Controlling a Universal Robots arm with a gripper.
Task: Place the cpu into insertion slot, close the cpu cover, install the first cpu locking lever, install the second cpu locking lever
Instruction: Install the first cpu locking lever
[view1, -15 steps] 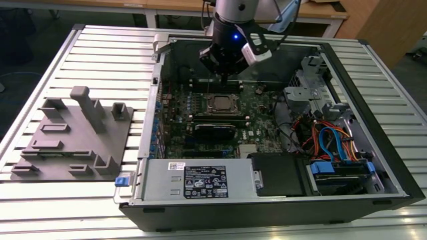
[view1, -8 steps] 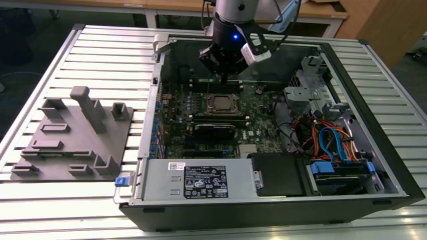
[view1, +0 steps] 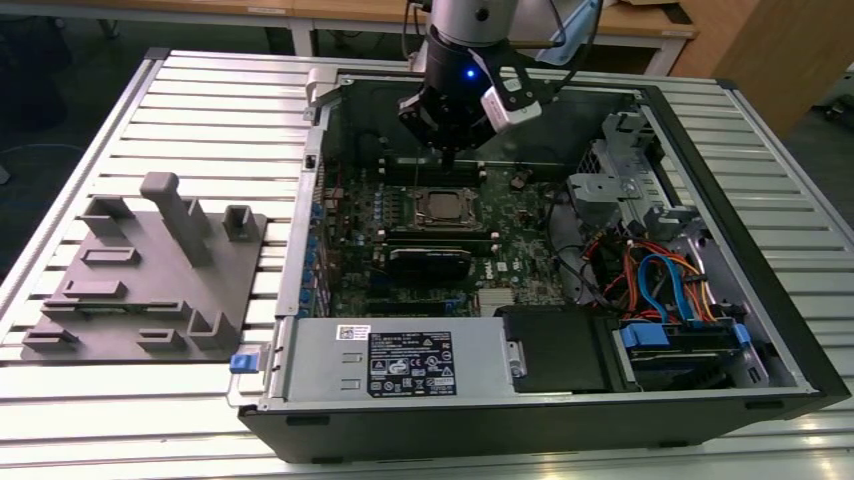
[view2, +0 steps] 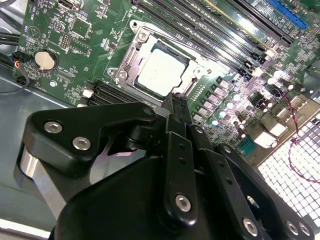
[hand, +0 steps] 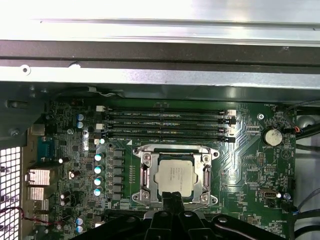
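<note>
In the first wrist view the cpu (hand: 175, 175) lies flat in the slot (hand: 172, 149), with its grey top facing up. The cover (hand: 204, 175) lies flat over it, and the cpu shows through the hole in the middle. The gripper (hand: 172, 196) is right by the edge of the cover. I cannot tell if it touches. Its two fingers are pressed together and hold nothing. Four long black slots (hand: 167, 122) lie just beside the slot. In the exterior view the gripper is close to the cpu, at 12 o'clock from it. The green board (view1: 527, 235) lies inside the open case (view1: 761, 230). A grey tray (view1: 134, 280) sits at 9 o'clock from the case, on the table (view1: 200, 100).
</note>
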